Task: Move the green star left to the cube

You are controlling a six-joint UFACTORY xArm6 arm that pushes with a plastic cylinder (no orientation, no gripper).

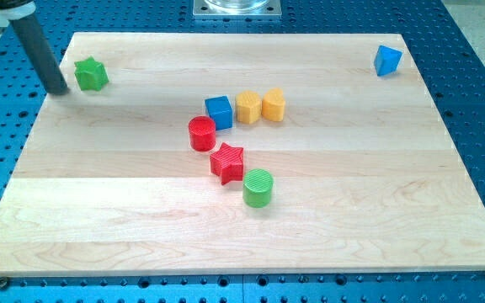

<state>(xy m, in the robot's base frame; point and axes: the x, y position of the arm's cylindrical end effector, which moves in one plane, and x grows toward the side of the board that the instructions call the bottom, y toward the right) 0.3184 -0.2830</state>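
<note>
The green star (pixel 91 74) lies near the board's top left corner. My tip (pixel 58 89) stands just to the star's left, a small gap between them, at the board's left edge. The blue cube (pixel 219 112) sits near the board's middle, far to the star's right. A second blue block (pixel 387 60), angular in shape, lies at the top right corner.
Beside the blue cube stand a yellow-orange hexagon block (pixel 248 107) and a yellow block (pixel 274 105). Below it are a red cylinder (pixel 201 134), a red star (pixel 226 162) and a green cylinder (pixel 258 188). The wooden board (pixel 99 219) rests on a blue perforated table.
</note>
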